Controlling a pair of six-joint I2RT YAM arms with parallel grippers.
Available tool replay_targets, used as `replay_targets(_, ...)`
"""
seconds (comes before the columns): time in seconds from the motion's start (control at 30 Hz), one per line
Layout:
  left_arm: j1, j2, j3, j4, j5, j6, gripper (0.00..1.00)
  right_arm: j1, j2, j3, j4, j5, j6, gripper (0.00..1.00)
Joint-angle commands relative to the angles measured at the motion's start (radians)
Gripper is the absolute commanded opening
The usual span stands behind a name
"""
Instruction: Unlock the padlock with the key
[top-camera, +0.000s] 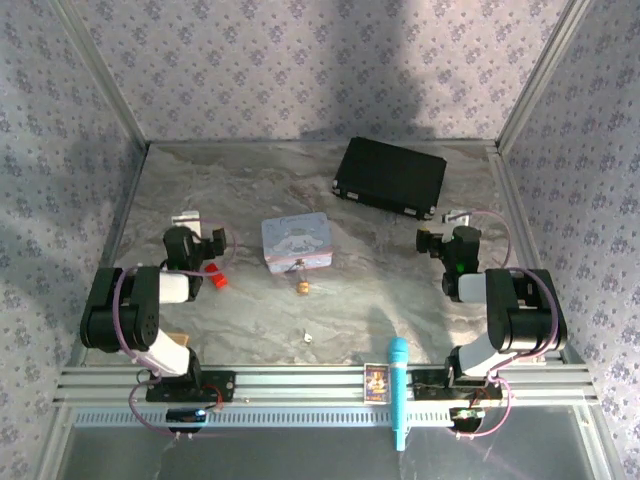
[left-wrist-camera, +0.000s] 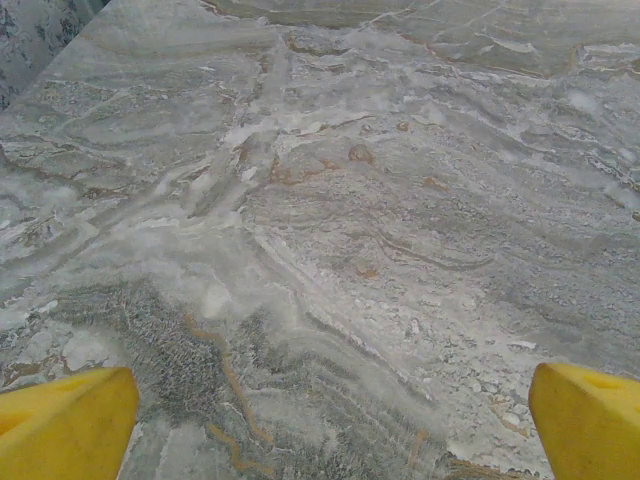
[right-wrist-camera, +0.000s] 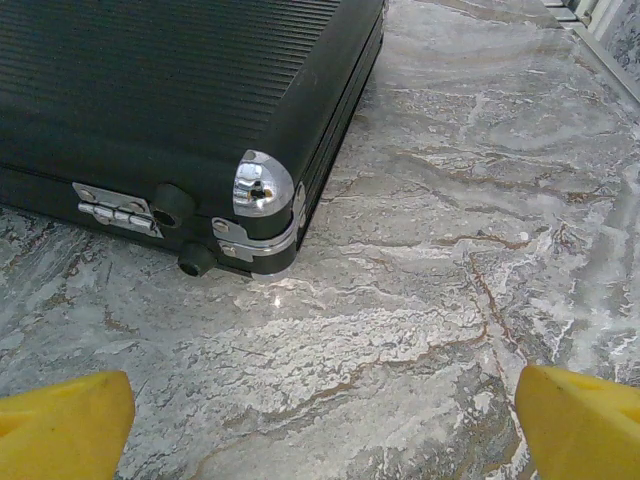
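While both wrist views show yellow fingertips spread wide over bare marble table (left-wrist-camera: 400, 200), we read the left gripper (left-wrist-camera: 330, 425) and right gripper (right-wrist-camera: 325, 425) as fully open, holding nothing. Padlock (top-camera: 302, 288): tiny brass-gold body, shackle barely resolved, lying just in front of the pale blue tin (top-camera: 296, 241). Key (top-camera: 308, 337): silvery speck nearer the arms, apart from the padlock. Tin lid down, black case (top-camera: 390, 177) closed; contents of the 2 hidden.

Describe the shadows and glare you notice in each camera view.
Top external: a broad shadow darkens the back wall. Right wrist: the black case has a glinting chrome corner. Left wrist: the marble table is softly, evenly lit.
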Motion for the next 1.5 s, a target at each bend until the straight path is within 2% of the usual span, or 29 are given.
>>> replay_targets(0.0, 0.001, -0.01, 0.018, 0.03, 0.019, 0.014, 1.0, -0.007, -0.005, 0.021, -0.003, -0.012, -0.015, 0.99)
replay_targets(1.2, 0.001, -0.009, 0.015, 0.032, 0.021, 0.014, 1.0, -0.016, -0.004, 0.02, -0.003, -0.027, -0.009, 0.99)
replay_targets(1.33, -0.001, -0.095, 0.043, -0.077, -0.015, 0.002, 1.0, -0.022, -0.037, 0.029, -0.046, -0.017, 0.001, 0.99)
replay_targets(1.4, -0.001, -0.185, 0.07, -0.196, -0.058, -0.014, 1.0, -0.021, -0.114, 0.061, -0.167, -0.012, 0.003, 0.99)
replay_targets(1.47, -0.002, -0.292, 0.109, -0.341, -0.108, -0.091, 1.0, -0.019, -0.206, 0.117, -0.34, -0.014, 0.032, 0.99)
